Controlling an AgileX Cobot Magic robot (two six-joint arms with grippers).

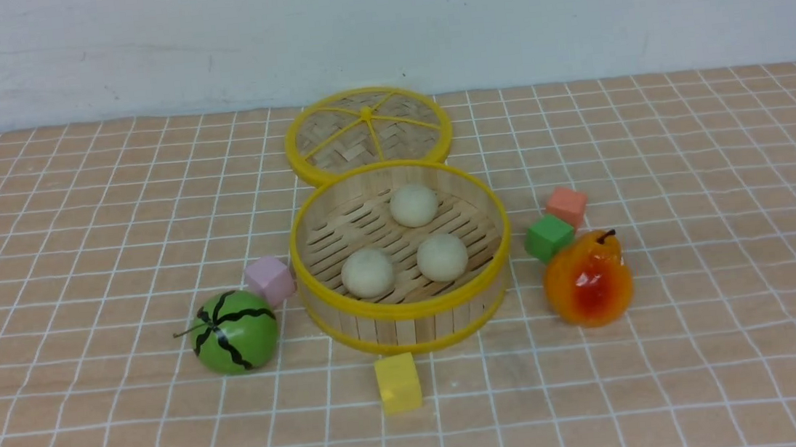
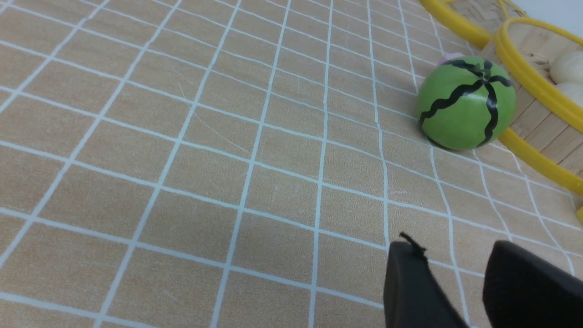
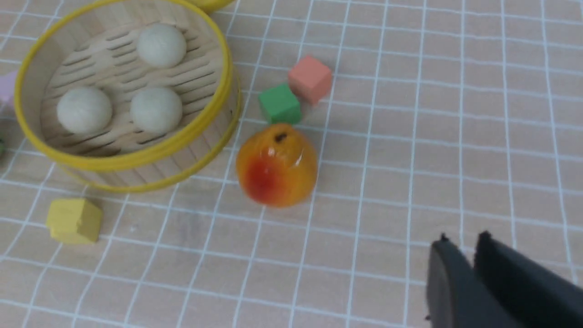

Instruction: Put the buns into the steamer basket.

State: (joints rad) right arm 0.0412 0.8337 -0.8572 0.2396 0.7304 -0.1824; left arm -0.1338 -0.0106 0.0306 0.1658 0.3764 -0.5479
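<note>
Three cream-white buns (image 1: 414, 205) (image 1: 367, 272) (image 1: 442, 256) lie on the slatted floor inside the round bamboo steamer basket (image 1: 408, 328) at the table's middle. The right wrist view shows all three in the basket (image 3: 136, 160); the left wrist view shows two of them (image 2: 567, 67) past its yellow rim (image 2: 528, 77). Neither gripper shows in the front view. My left gripper (image 2: 455, 248) hovers over bare cloth short of the watermelon ball, its jaws apart and empty. My right gripper (image 3: 463, 238) hovers over bare cloth short of the pear, its jaws nearly together and empty.
The woven lid (image 1: 367, 135) lies flat behind the basket. A green watermelon ball (image 1: 235, 332) and a pink cube (image 1: 270, 280) sit left of the basket. A yellow cube (image 1: 398, 382) is in front. An orange-red pear (image 1: 588, 279), a green cube (image 1: 549, 237) and a salmon cube (image 1: 566, 206) are to the right.
</note>
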